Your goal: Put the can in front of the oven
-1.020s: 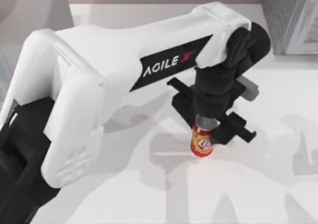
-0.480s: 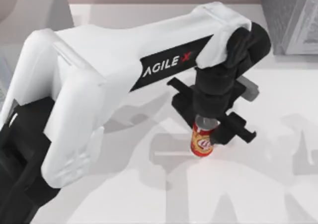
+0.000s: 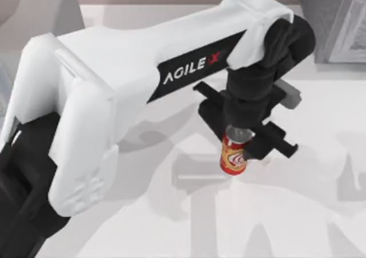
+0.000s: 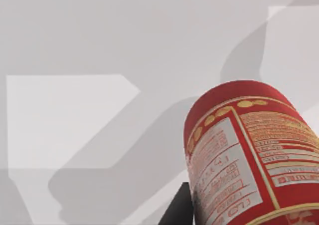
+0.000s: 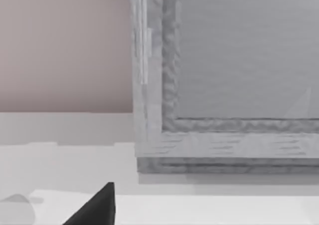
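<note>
The left arm (image 3: 143, 63) has glossy white shells, black joints, seemingly matte, and an "AGILE X" label.

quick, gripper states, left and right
Left gripper: shut on the can, over the table's middle.
Right gripper: cannot be told, beside a grey box.

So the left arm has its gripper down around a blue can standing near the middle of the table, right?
Not quite: the can is red, not blue, as the top view and the left wrist view show. The rest holds: the left gripper is down around it near the middle of the table.
</note>
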Motion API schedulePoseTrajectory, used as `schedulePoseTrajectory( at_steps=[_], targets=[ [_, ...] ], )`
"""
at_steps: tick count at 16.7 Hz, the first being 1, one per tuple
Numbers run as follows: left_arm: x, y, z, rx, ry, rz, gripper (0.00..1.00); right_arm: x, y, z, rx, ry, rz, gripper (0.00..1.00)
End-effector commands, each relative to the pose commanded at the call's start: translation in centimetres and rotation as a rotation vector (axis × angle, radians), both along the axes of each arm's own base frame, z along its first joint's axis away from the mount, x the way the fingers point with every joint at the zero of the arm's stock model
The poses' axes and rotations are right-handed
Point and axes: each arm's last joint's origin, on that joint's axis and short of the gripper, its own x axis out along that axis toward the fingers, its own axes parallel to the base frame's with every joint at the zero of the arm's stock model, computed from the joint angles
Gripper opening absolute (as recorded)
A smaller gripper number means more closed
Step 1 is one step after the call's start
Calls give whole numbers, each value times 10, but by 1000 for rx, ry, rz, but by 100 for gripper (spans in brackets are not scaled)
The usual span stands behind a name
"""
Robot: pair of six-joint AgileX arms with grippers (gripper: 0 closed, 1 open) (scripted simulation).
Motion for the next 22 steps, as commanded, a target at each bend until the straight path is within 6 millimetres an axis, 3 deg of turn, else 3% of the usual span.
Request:
schedulePoseTrajectory(
  at_steps=[3, 9, 13, 16, 19, 22],
  targets=[
    [0, 1, 20, 0, 2, 1, 0, 0, 0, 0, 0, 0, 0, 100],
    [1, 3, 24, 0, -10, 9, 0, 0, 0, 0, 0, 0, 0, 100],
    [12, 38, 57, -13, -127, 108, 0, 0, 0, 0, 0, 0, 0, 100],
    [-8, 65, 75, 21, -156, 93, 0, 0, 0, 0, 0, 0, 0, 100],
    [-24, 101, 51, 124, -56, 79, 0, 0, 0, 0, 0, 0, 0, 100],
    [-29, 162, 9, 245, 98, 152, 0, 0, 0, 0, 0, 0, 0, 100]
  ],
)
